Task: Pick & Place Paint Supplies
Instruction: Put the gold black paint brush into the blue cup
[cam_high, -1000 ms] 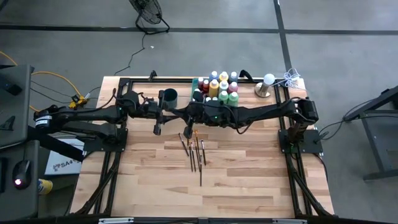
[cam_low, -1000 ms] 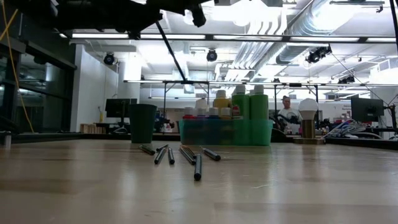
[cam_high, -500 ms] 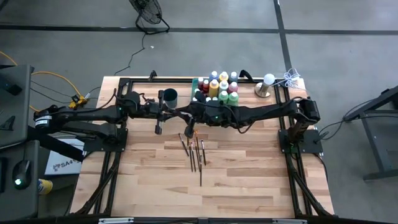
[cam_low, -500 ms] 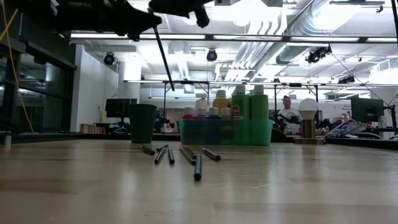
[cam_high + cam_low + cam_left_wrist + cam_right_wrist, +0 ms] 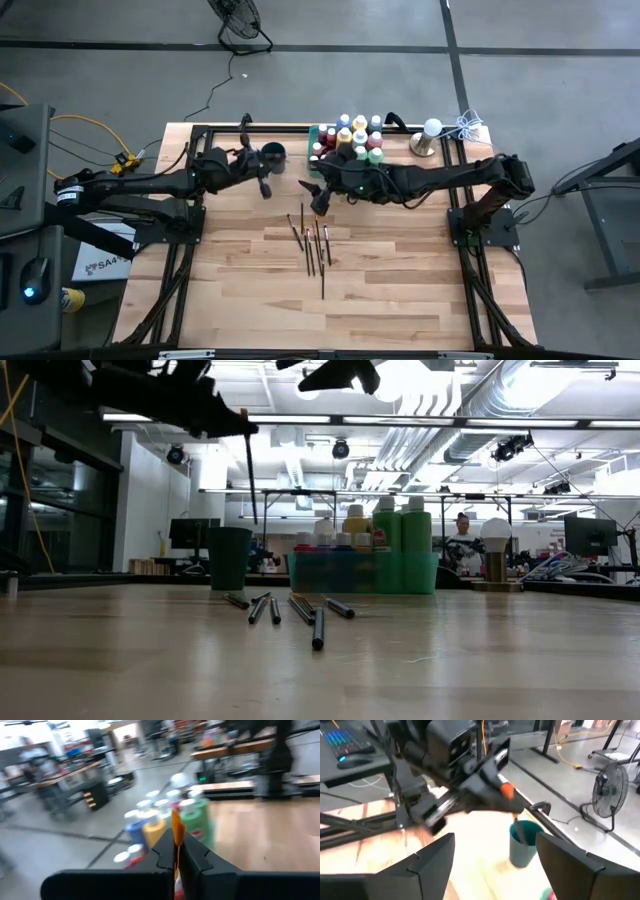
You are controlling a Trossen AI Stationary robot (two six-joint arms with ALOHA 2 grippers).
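Observation:
My left gripper [image 5: 264,186] is shut on a thin dark paintbrush [image 5: 250,470] high above the table, close to the dark round cup [image 5: 273,155]. The brush's orange part [image 5: 176,825] shows past the fingers. My right gripper [image 5: 320,203] is open and empty, in the air above the loose brushes. Several dark-handled brushes [image 5: 312,240] lie flat on the wood. Paint bottles [image 5: 352,138] stand in the translucent green tray [image 5: 340,572] at the far side. The right wrist view shows the cup [image 5: 525,842] with the brush's dark shaft in front of it. My left gripper pinches the brush between its two fingers just below the orange part [image 5: 176,837], near one end. The long dark shaft [image 5: 251,485] hangs almost straight down below the fingers, clear of the table and above the cup's height.
A white round-topped lamp [image 5: 428,135] and a coiled white cable [image 5: 468,125] sit at the far right corner. The dark frame rails run along the table's left and right sides. Bare wood lies toward the near edge [image 5: 320,310].
My left gripper has taken the brush from the right one and gone toward the cup, and the brush has swung from a slant to nearly upright. My right gripper has drawn away from the left one, toward the table's right.

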